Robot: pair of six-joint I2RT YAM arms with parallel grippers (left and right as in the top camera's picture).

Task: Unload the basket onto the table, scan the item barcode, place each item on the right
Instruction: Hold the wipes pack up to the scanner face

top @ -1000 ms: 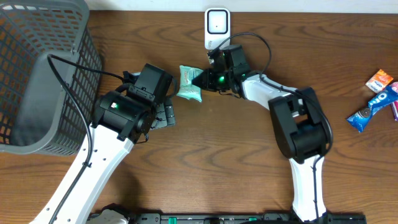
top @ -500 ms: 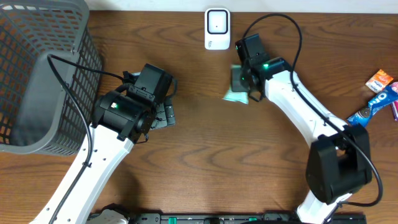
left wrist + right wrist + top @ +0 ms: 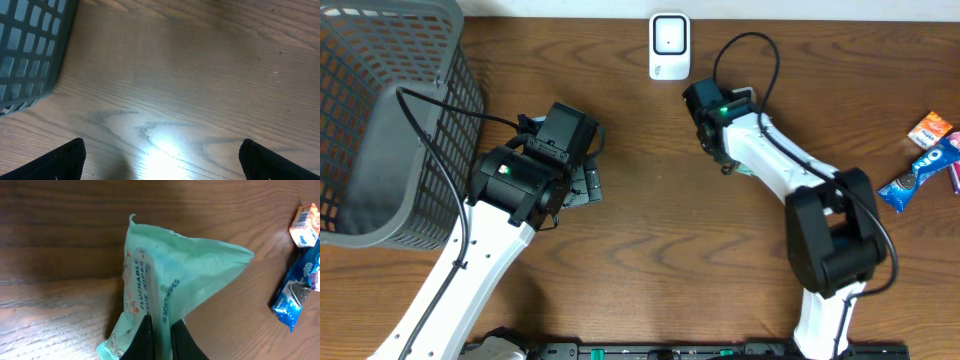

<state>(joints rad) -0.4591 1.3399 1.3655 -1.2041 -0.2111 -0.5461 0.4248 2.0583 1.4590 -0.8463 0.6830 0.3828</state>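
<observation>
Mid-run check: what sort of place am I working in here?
Probably a mock shop checkout: a white barcode scanner at the back, a grey mesh shopping basket on the left, snack packs at the right.

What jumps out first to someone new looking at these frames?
The mint-green wipes pack pinched in the right claw, held over the wood table near the white scanner at its far edge. Next, the big grey mesh basket at the left, with the left claw wide open and empty beside it. Snack packets lie at the right edge.
</observation>
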